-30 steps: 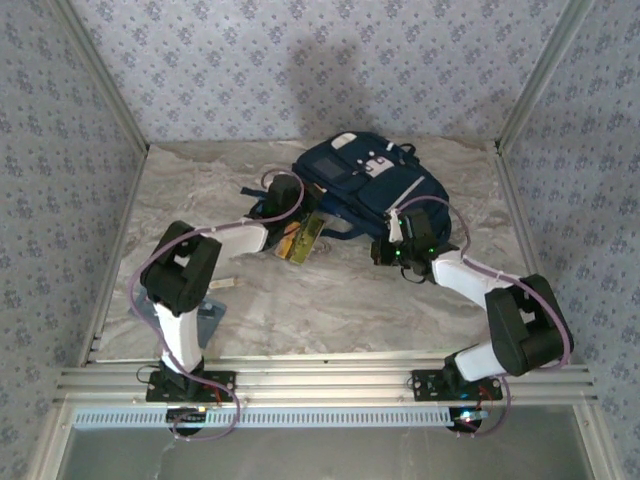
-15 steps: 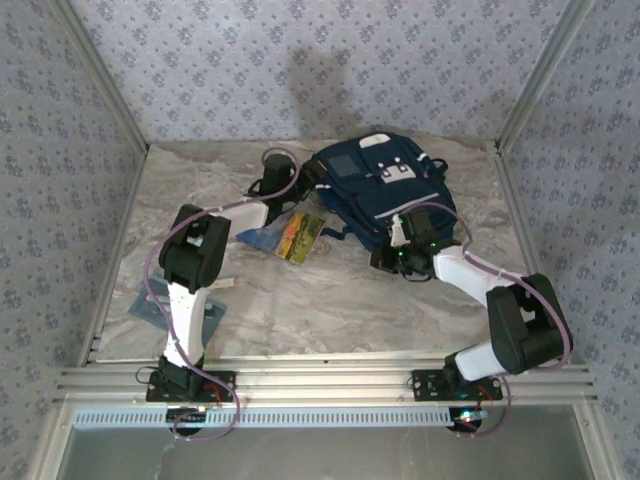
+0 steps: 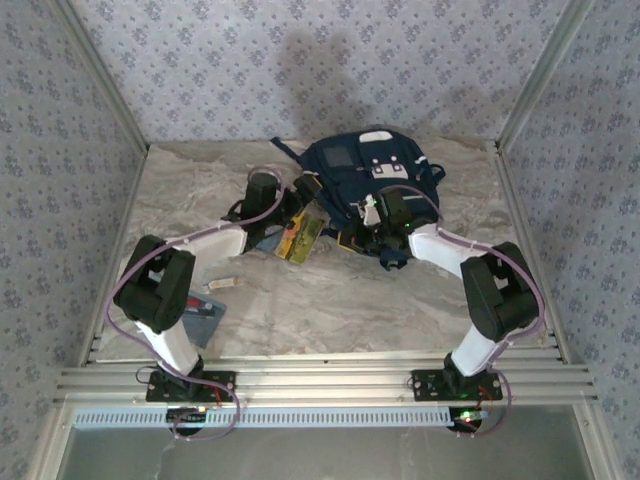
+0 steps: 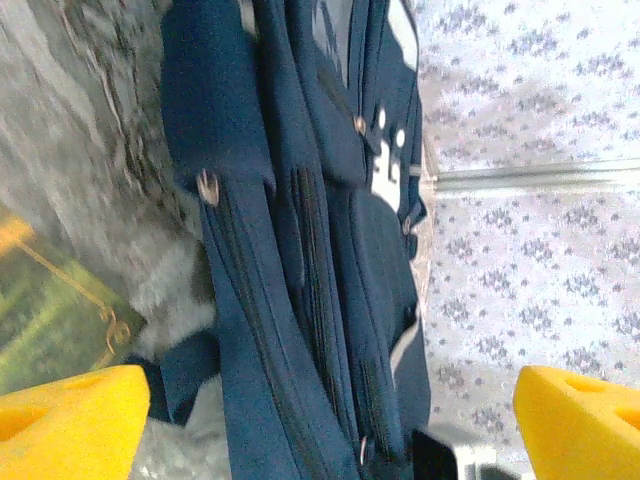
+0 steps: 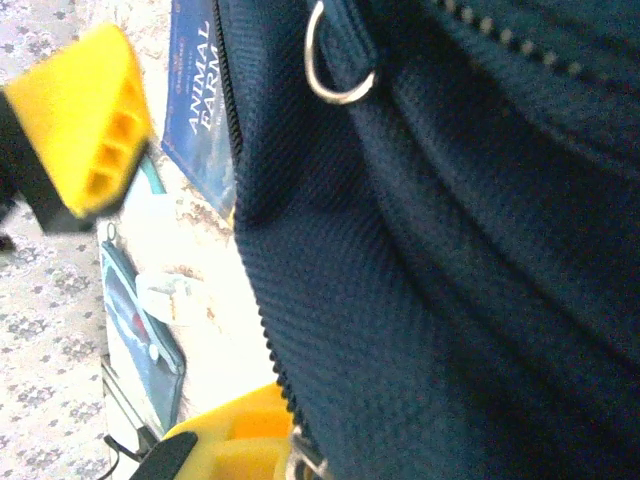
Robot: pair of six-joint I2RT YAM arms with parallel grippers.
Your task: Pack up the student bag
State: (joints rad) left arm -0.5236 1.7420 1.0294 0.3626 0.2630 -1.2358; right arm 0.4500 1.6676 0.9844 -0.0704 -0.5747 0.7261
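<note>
Marbled tabletop (image 3: 330,300), navy student bag (image 3: 372,172) with white trim, left claw (image 4: 325,420) spread, right claw (image 5: 155,280) spread open

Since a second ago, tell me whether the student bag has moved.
Yes. The student bag has turned and edged toward the back wall, its grey panel now nearer the wall's foot.

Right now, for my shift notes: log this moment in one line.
left gripper: open, facing student bag | right gripper: open at student bag's near edge | book: beside bag

Blk/white arms (image 3: 222,238) w/ lilac cables (image 3: 150,262), yellow jaws.
</note>
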